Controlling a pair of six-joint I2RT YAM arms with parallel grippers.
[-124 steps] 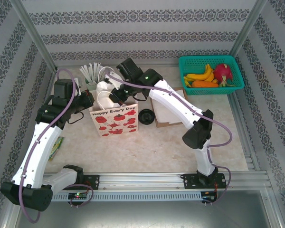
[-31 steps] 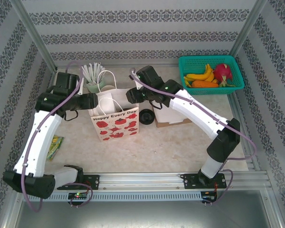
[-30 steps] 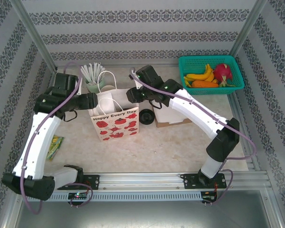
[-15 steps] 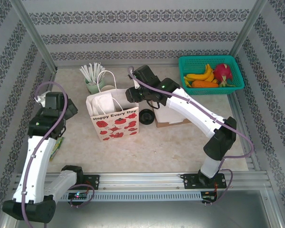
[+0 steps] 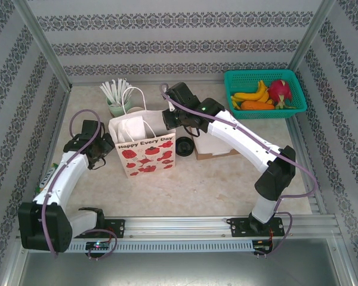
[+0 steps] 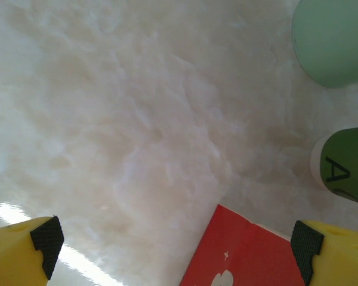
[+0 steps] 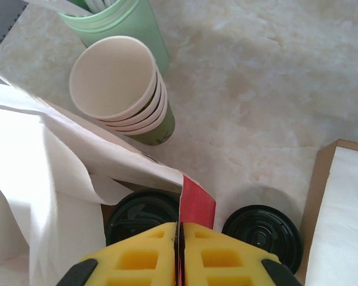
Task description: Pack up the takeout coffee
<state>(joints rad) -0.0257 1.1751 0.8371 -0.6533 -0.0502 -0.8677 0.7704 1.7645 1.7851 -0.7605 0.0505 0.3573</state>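
Two yellow fingers of the right gripper (image 7: 179,229) are pressing flat together on the top corner of the white paper gift bag with red printing (image 7: 198,207), pinching its rim at the lower middle of the right wrist view. Just inside that rim, left of centre, a round black plastic lid (image 7: 140,215) is showing. I am judging this to be the takeout coffee sitting in the bag, though its cup body is hiding beneath the lid. The left gripper (image 6: 176,247) is hanging wide open and holding nothing, with the bag's red corner lying between its fingers at the bottom of its own view.

Packing is looking nearly finished, so the step in hand is probably steadying or freeing the bag. Doing it well is coming down to keeping the pinched rim level, avoiding any sideways tug that risks tipping the drink, and parting the fingers before lifting away. Care is called for at the upper left, where a stack of olive-green paper cups with cream insides (image 7: 116,80) is standing just beside the bag, and at the lower right, where a loose black plastic lid (image 7: 262,235) is lying.
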